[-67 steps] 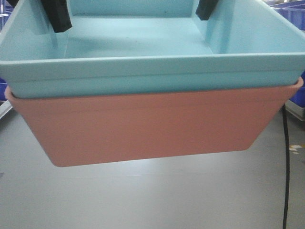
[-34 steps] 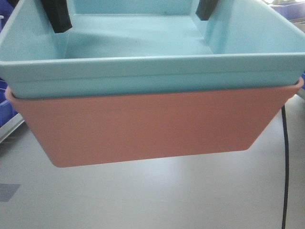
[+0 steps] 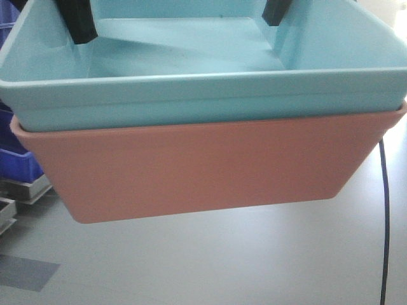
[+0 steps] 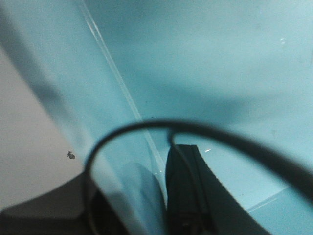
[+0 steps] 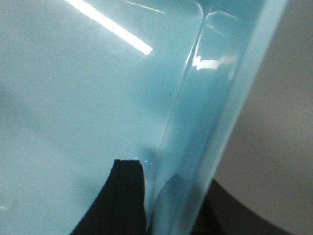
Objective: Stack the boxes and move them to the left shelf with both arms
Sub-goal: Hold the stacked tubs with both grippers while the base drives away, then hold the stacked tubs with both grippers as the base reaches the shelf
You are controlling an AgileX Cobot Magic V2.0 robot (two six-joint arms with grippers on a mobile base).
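Observation:
The light blue box (image 3: 203,95) sits nested inside the salmon pink box (image 3: 197,168), and the stack hangs above the grey floor, filling the front view. My left gripper (image 4: 151,196) is shut on the blue box's left wall, with one black finger (image 3: 75,22) inside it. My right gripper (image 5: 171,200) is shut on the right wall, its inner finger (image 3: 276,13) also showing inside. In both wrist views the outer finger is only a dark shape behind the wall. The pink box is hidden in the wrist views. The left shelf is in view.
Dark blue crates (image 3: 16,159) stand at the left on a steel rack rail (image 3: 28,189). A grey patch (image 3: 25,272) marks the floor at the lower left. A thin black cable (image 3: 383,216) hangs down the right side, and another cable (image 4: 146,128) loops across the left wrist view.
The background has slid to the right behind the held stack. Blue crates at the right have left the view, and the crates and rail at the left have come in. The grip is unchanged.

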